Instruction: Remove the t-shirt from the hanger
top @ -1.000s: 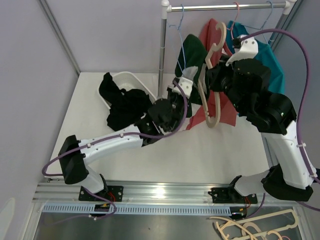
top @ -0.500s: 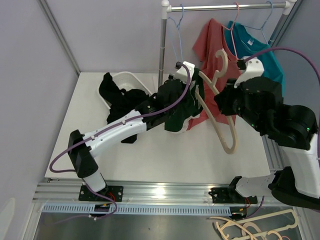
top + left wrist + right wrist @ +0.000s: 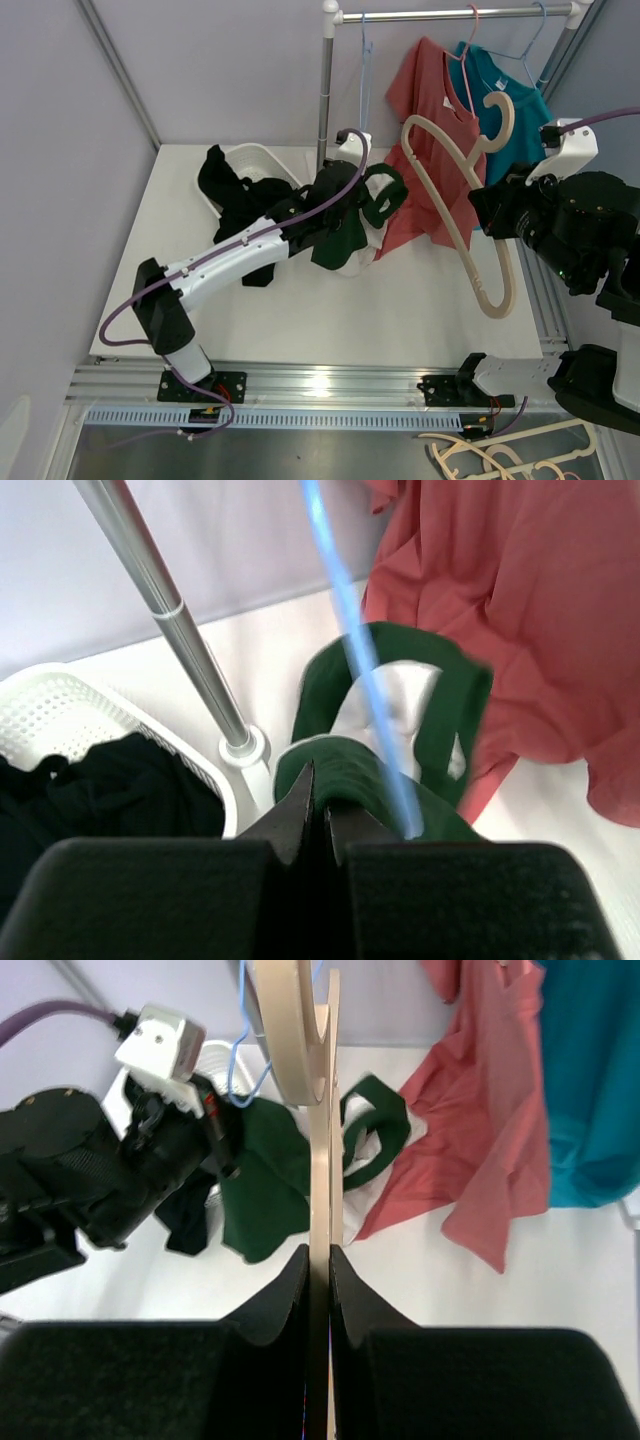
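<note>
Left tool [image 3: 318,782] pinches shut on the green t-shirt [image 3: 452,720]. Right tool [image 3: 318,1260] clamps the bare beige hanger [image 3: 322,1160], well clear of the shirt.

Table [image 3: 400,312] front open; rack pole [image 3: 324,100], basket [image 3: 250,150], red shirt [image 3: 420,200] block rear; hanger [image 3: 492,306] bars rt side.

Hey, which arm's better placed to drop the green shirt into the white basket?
Left. The left gripper is shut on the green t-shirt, close to the white basket. The right gripper is clamped on the bare hanger, over on the far side.
</note>
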Controlling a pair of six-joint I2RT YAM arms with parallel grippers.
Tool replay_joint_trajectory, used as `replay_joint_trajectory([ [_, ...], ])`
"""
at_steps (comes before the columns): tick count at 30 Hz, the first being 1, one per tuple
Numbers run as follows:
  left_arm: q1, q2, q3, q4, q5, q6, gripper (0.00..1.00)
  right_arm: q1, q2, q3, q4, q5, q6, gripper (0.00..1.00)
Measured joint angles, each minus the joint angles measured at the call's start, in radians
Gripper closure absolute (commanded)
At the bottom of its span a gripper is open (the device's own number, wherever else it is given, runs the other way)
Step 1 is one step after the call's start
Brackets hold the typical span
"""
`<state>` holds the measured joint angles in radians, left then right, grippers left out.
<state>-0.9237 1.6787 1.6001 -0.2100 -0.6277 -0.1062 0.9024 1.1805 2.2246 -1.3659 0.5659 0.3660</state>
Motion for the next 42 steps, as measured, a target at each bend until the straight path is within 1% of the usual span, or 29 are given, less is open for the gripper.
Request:
replay_joint_trajectory([
  [3, 0.005, -0.038, -0.072, 0.006, 0.039, -0.016, 0.99, 0.0, 0.002, -0.013, 0.034, 0.048, -0.031, 1.0],
  [6, 0.002, -0.114, -0.157, -0.019, 0.092, -0.024, 0.99, 0.0, 0.005, -0.061, 0.114, 0.074, -0.077, 1.0],
  [9, -0.012, -0.182, -0.143, -0.074, 0.109, -0.025, 0.99, 0.0, 0.052, -0.077, 0.193, 0.092, -0.127, 1.0],
  [12, -0.021, -0.225, -0.04, -0.151, 0.1, -0.021, 0.99, -0.008, 0.132, -0.066, 0.273, 0.105, -0.17, 1.0],
  [15, -0.016, -0.25, 0.064, -0.169, 0.082, -0.003, 0.99, -0.055, 0.223, -0.058, 0.355, 0.074, -0.209, 1.0],
  [18, 0.014, -0.258, 0.182, -0.203, 0.086, 0.02, 0.99, -0.149, 0.302, -0.028, 0.388, 0.019, -0.232, 1.0],
  [21, 0.07, -0.232, 0.319, -0.239, 0.091, 0.046, 0.99, -0.249, 0.377, 0.06, 0.412, -0.034, -0.245, 1.0],
  [24, 0.125, -0.195, 0.441, -0.242, 0.091, 0.089, 0.99, -0.317, 0.417, 0.124, 0.449, -0.071, -0.262, 1.0],
  [28, 0.196, -0.147, 0.549, -0.177, 0.108, 0.152, 0.99, -0.381, 0.442, 0.145, 0.531, -0.138, -0.275, 1.0],
  [36, 0.369, -0.095, 0.607, 0.008, 0.196, 0.198, 0.99, -0.473, 0.561, 0.152, 0.651, -0.247, -0.281, 1.0],
  [38, 0.409, -0.066, 0.665, 0.032, 0.217, 0.203, 0.99, -0.486, 0.592, 0.153, 0.67, -0.264, -0.281, 1.0],
  [40, 0.438, -0.025, 0.753, 0.052, 0.224, 0.213, 0.99, -0.495, 0.623, 0.161, 0.687, -0.272, -0.281, 1.0],
  [42, 0.452, -0.009, 0.805, 0.079, 0.224, 0.233, 0.99, -0.501, 0.653, 0.182, 0.7, -0.28, -0.281, 1.0],
])
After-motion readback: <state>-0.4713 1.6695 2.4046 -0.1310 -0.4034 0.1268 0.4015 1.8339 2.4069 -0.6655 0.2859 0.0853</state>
